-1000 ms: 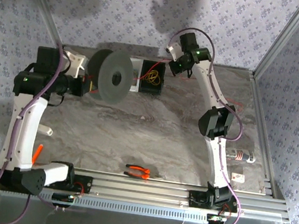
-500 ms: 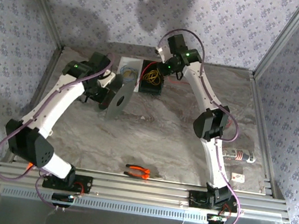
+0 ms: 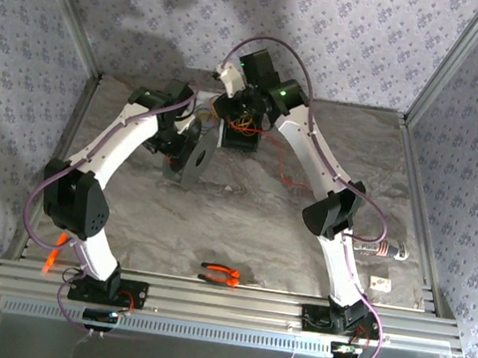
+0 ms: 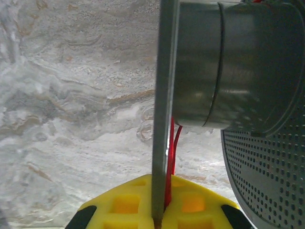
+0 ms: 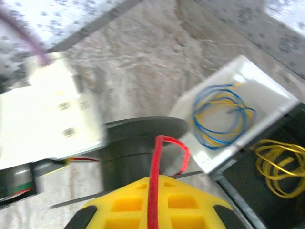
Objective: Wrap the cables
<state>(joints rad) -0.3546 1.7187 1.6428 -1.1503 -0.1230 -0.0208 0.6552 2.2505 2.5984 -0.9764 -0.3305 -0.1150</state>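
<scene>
Red cable [image 5: 154, 157]: pinched between the yellow fingers of the right gripper [image 5: 152, 188], which is closed tight on it. Rises past the fingertips, bends into a small loop and drops toward the grey spool [image 5: 138, 138]. Seen from the left wrist as a thin red line [image 4: 170, 160] just beside the spool's flange [image 4: 164, 95], running down between the yellow fingers there.

Left gripper [image 4: 159, 191]: clamped on that flange, which is held edge-on, with the spool's drum [image 4: 233, 67] off to one side. From above, the grey spool [image 3: 197, 160] is tilted over the worktop [image 3: 241, 224], close to the far edge and a little left of its middle.

Beyond the right fingers: white tray [image 5: 267, 95] with a blue-and-yellow coil [image 5: 221, 114], and just beside it a black bin [image 5: 295, 124] with a yellow coil [image 5: 279, 167].

One second back: spool face-on to the overhead camera nearer the far-left corner, left arm folded along the left edge, right gripper just right of the black bin. Half a second back: spool swung inward and turned edge-on, right gripper at the bin's far rim. Now: spool nudged farther toward the middle of the far edge, and right gripper [image 3: 229, 111] shifted left off the bin and brought right up to the spool.

Orange pliers [image 3: 219, 273]: unmoved, at the middle of the near edge.
</scene>
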